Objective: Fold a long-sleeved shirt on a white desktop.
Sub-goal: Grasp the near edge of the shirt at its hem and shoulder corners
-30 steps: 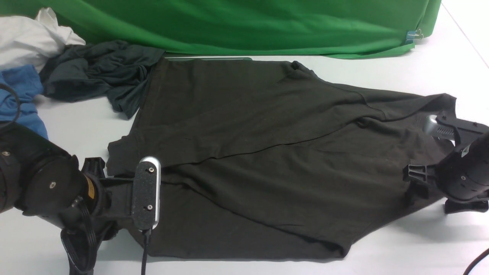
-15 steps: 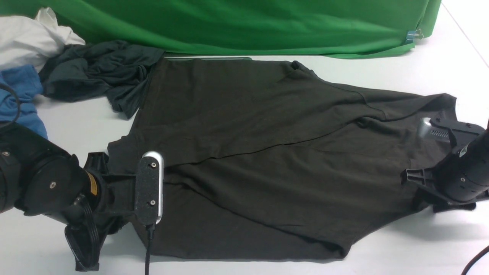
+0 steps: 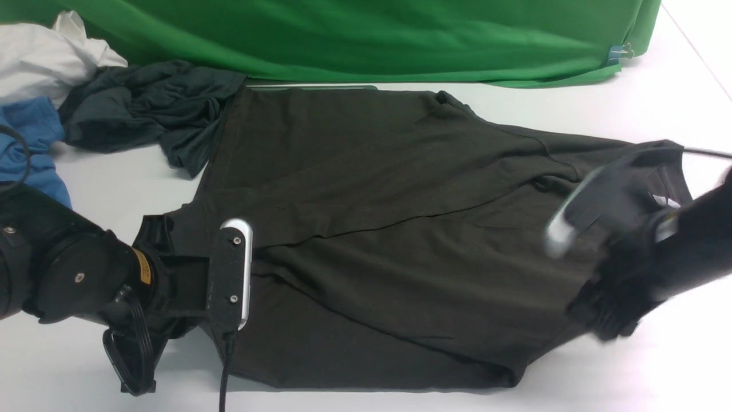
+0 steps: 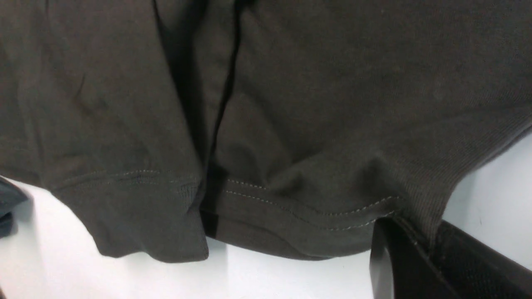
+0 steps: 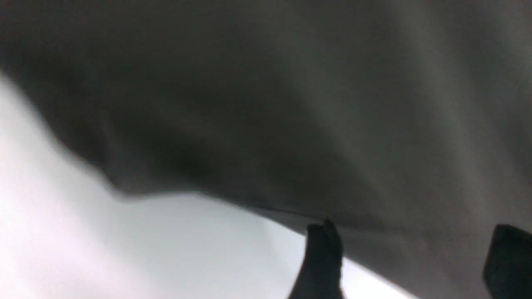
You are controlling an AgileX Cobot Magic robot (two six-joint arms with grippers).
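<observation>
A white desktop point(image 3: 657, 74) fills the front view, closed off along the top of the frame by a green cloth backdrop point(image 3: 366, 40). At upper left lies a heap: a white garment point(image 3: 46, 57), a blue shirt point(image 3: 28, 143) and a dark grey-teal garment point(image 3: 143, 114).

The long-sleeved shirt point(image 3: 372, 229) lies flat across the centre of the frame, its sleeves folded over the body. At lower left, the left gripper point(image 4: 430, 245) is closed on the shirt's stitched hem corner – the cloth runs in between its fingers. At right, the right gripper point(image 5: 415, 232) is motion-blurred over the shirt's edge – its fingers point(image 5: 324, 257) stand apart, and contact with the cloth cannot be told.
</observation>
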